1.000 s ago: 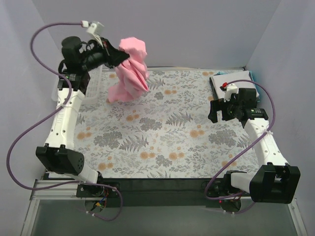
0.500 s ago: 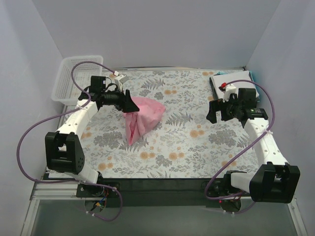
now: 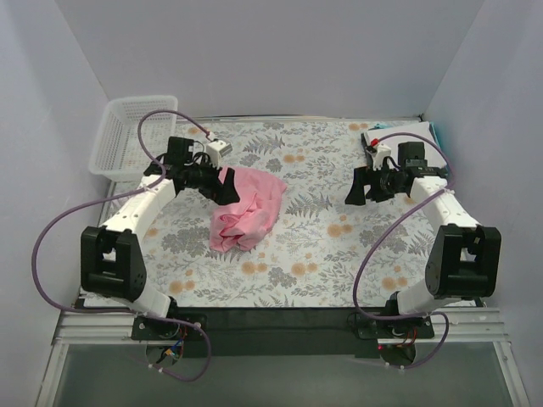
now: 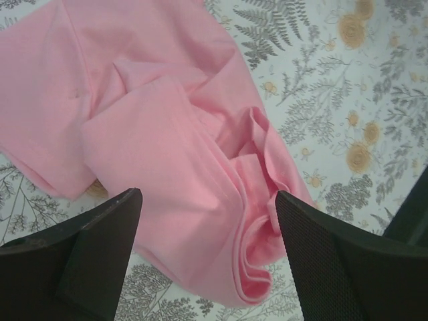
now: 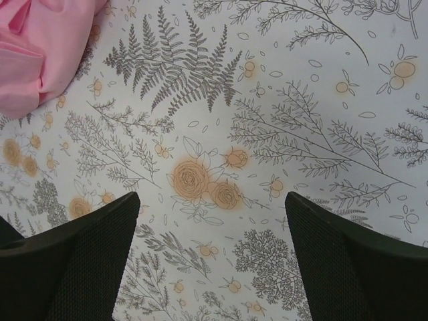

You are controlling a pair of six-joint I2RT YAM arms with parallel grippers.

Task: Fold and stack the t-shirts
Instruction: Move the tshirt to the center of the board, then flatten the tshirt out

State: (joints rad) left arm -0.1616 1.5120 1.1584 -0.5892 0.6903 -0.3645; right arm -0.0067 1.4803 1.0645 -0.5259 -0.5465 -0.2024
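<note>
The pink t-shirt lies crumpled on the floral tablecloth, left of centre. My left gripper hangs open over its left edge. In the left wrist view the pink t-shirt lies in loose folds below and between the fingers of the left gripper, and neither finger pinches it. My right gripper is open over bare cloth right of centre. In the right wrist view nothing lies between the fingers of the right gripper, and a corner of the pink t-shirt shows at top left. Folded white t-shirts lie at the back right, partly behind the right arm.
A white mesh basket stands at the back left corner, jutting out over the tablecloth's edge. The floral tablecloth covers the table. Grey walls close in the back and both sides. Purple cables loop from both arms.
My left arm swung down from high at the back left, laid the pink t-shirt on the table and opened. My right arm moved left towards the centre.
</note>
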